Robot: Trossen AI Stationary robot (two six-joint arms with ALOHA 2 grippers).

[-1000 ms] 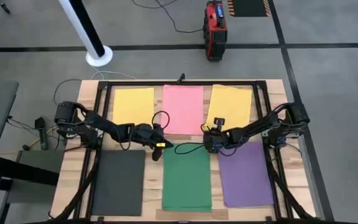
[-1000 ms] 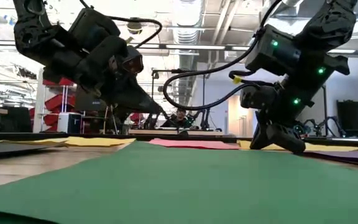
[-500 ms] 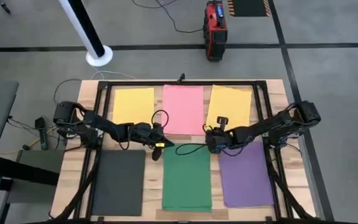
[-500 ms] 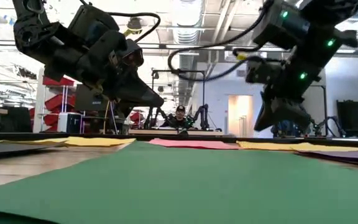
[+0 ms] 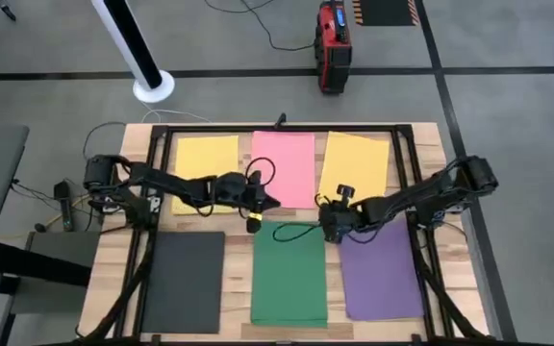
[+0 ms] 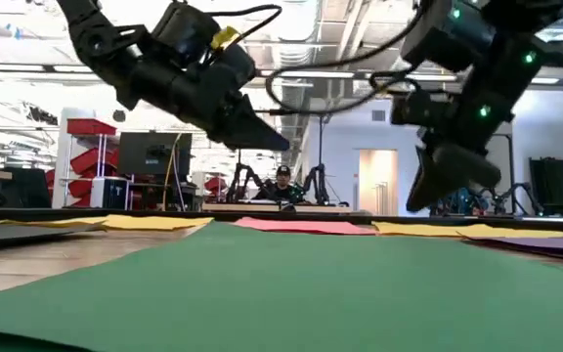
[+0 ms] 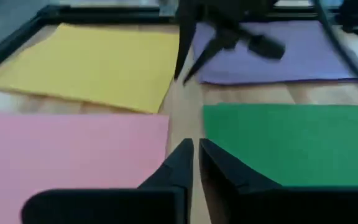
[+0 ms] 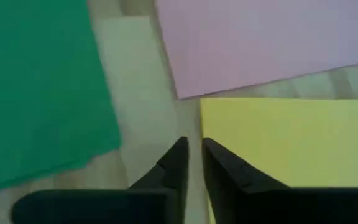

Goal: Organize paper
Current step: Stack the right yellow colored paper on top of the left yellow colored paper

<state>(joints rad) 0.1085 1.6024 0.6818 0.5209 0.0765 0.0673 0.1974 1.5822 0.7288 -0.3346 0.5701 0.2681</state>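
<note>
Six sheets of paper lie flat on the wooden table in two rows: yellow (image 5: 206, 161), pink (image 5: 283, 169) and orange-yellow (image 5: 356, 165) far; dark grey (image 5: 184, 281), green (image 5: 289, 274) and purple (image 5: 381, 269) near. My left gripper (image 5: 269, 203) hangs shut above the pink sheet's near left corner, clear of the table in the low view (image 6: 280, 145). My right gripper (image 5: 326, 223) hangs shut above the bare wood between green (image 8: 42, 81), pink (image 8: 260, 37) and orange-yellow (image 8: 291, 149), also raised (image 6: 416, 203).
A black frame (image 5: 412, 163) runs around the table's work area. Cables loop from the left wrist over the pink sheet and from the right wrist over the green sheet's far edge (image 5: 291, 231). Strips of bare wood (image 7: 185, 106) separate the sheets. Beyond the table stand a white pole base (image 5: 152, 86) and a red device (image 5: 333, 43).
My left gripper has risen and moved toward the far edge and a little right, from the gap between the dark grey and green sheets to above the pink sheet's near edge. My right gripper has lifted up off the table near the orange-yellow sheet. The sheets lie as before.
</note>
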